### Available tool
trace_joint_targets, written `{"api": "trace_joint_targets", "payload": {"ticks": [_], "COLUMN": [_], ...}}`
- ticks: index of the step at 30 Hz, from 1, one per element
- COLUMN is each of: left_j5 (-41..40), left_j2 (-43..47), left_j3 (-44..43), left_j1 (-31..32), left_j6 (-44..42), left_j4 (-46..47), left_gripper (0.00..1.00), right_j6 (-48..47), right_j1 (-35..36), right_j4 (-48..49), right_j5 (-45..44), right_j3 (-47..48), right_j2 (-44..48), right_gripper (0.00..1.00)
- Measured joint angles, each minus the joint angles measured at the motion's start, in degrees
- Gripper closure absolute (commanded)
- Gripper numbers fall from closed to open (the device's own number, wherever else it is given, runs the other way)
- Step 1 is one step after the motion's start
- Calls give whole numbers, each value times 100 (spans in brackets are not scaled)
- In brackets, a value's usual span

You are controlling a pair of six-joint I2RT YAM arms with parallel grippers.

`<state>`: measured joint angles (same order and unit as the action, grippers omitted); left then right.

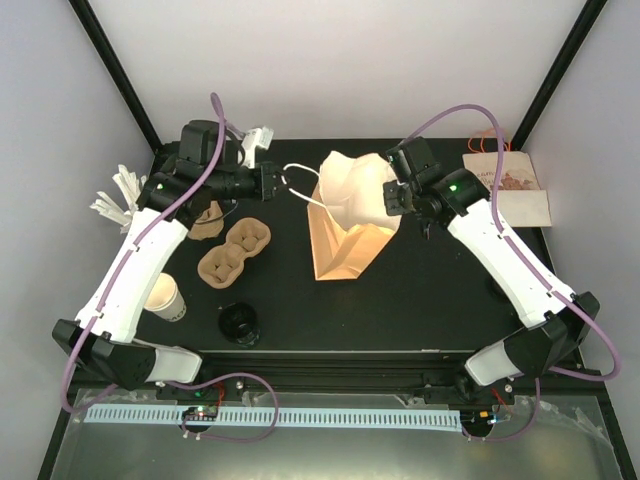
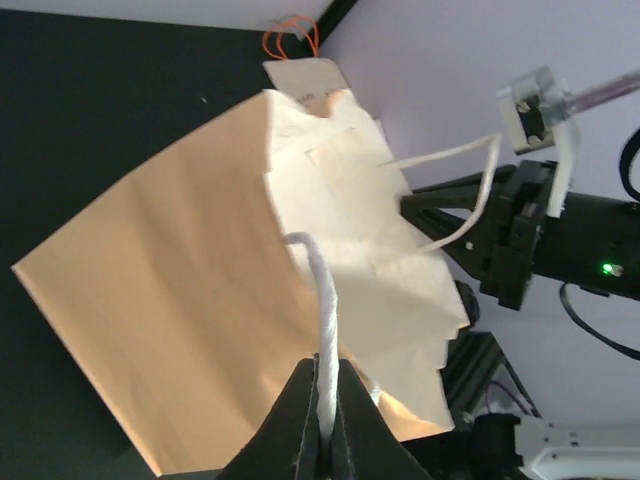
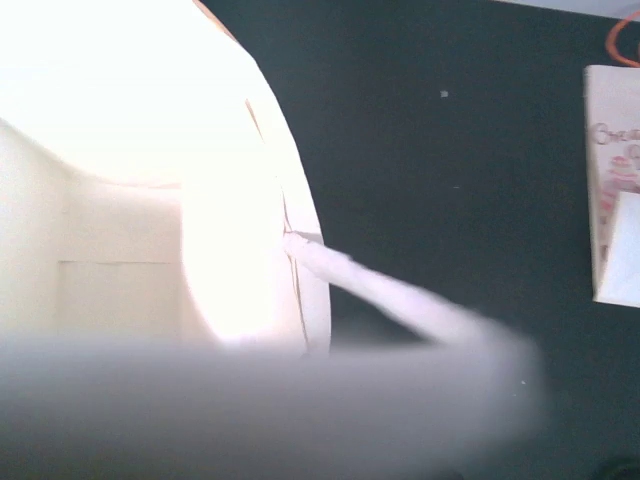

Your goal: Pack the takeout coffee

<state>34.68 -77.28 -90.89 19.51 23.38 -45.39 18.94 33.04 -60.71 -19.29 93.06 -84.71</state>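
A tan paper bag (image 1: 345,225) stands open in the middle of the black table. In the left wrist view my left gripper (image 2: 325,375) is shut on the bag's white rope handle (image 2: 322,290), pulling it toward the bottom of that view. My right gripper (image 1: 392,197) is at the bag's right rim, by the other handle (image 3: 380,290), which crosses the right wrist view as a blur and hides the fingers. I cannot tell whether they grip it. A white takeout cup (image 1: 165,297) stands at the front left. A black lid (image 1: 238,322) lies near it.
A brown pulp cup carrier (image 1: 235,250) lies left of the bag. White stirrers or napkins (image 1: 115,195) sit at the table's left edge. A flat printed paper bag (image 1: 515,190) lies at the back right. Black frame posts rise at both back corners.
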Motion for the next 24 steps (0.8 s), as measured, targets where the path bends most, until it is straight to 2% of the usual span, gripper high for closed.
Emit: {"api": "trace_joint_targets", "payload": {"ticks": [6, 12, 16, 24], "left_j5": [378, 809, 968, 1272], "left_j2": [2, 98, 177, 232], "left_j3": [11, 98, 227, 789], "left_j1": [111, 109, 109, 22], "left_j6": [232, 501, 584, 839], "left_j4": [55, 330, 466, 907], "left_gripper": [98, 98, 98, 98], "right_j6": [-81, -61, -66, -92], "right_j1": [-2, -28, -39, -61], "right_j4": [382, 697, 831, 879], "right_j5": [1064, 2000, 2245, 2420], "right_j3": [-223, -772, -859, -785], "right_j2": [2, 2, 107, 623], "right_gripper": [87, 80, 74, 74]}}
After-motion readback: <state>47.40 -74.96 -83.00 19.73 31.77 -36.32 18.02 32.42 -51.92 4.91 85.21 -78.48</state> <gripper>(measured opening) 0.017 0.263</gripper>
